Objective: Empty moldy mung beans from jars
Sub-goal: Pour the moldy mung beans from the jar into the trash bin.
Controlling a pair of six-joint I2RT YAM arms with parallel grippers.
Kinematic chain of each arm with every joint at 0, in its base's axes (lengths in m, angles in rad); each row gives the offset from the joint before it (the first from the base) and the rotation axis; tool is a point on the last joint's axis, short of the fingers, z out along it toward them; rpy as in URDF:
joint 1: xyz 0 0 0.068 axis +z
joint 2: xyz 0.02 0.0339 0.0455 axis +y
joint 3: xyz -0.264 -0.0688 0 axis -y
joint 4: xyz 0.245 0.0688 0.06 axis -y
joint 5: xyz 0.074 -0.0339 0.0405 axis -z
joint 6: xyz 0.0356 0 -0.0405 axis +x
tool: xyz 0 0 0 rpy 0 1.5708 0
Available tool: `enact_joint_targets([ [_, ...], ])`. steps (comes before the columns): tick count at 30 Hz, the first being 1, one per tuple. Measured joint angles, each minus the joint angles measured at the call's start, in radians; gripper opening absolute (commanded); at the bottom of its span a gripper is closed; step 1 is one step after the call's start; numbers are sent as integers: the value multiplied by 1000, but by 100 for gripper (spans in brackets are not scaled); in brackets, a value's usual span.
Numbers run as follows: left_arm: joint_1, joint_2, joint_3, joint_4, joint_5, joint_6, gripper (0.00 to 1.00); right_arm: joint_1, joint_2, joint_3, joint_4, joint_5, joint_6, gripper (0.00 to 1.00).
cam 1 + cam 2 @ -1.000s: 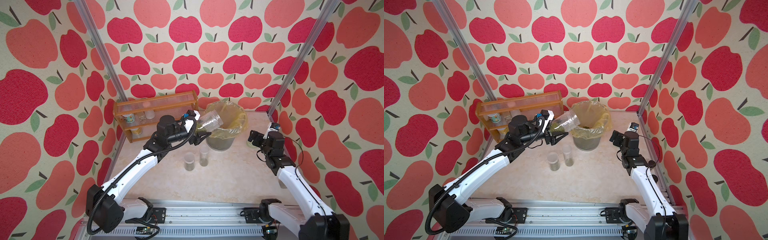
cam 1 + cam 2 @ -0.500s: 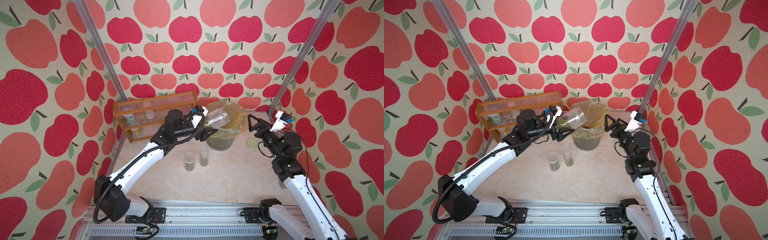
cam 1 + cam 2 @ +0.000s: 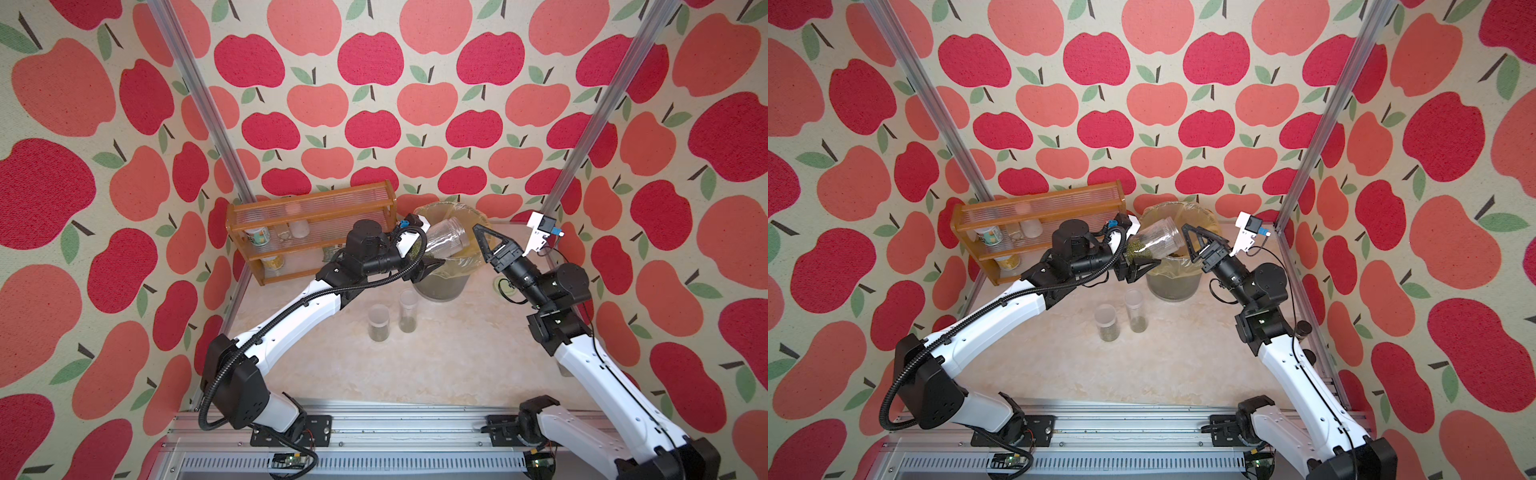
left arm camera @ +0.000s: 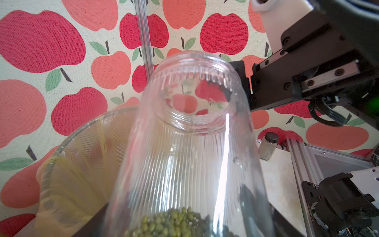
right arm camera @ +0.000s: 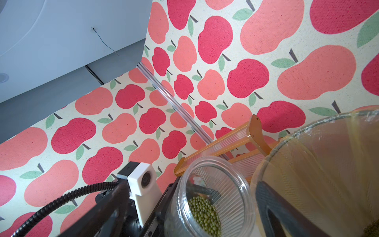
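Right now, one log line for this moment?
left gripper: grips ribbed jar, tilted toward bin | mung beans: in jar | right gripper: open, near bin

short jar (image 3: 378,328) left of tall jar (image 3: 408,311), both before the bin (image 3: 440,289)

Left wrist view: ribbed clear round-shouldered jar (image 4: 184,153), lower end cropped by frame edge. Top view: pale green round lid (image 3: 498,284) mostly behind right arm (image 3: 536,282). Printed can (image 3: 258,237) label unreadable.
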Motion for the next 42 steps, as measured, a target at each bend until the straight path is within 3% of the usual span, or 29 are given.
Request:
enact_joint_targets([
  [24,0,-39,-52,113,-27,-1,30,132,189,99,11,-29,56,99],
  [37,0,-39,-52,167,-29,-40,29,186,222,130,27,76,23,98],
  [42,0,-34,-52,179,-29,-50,30,192,248,134,66,86,23,94],
])
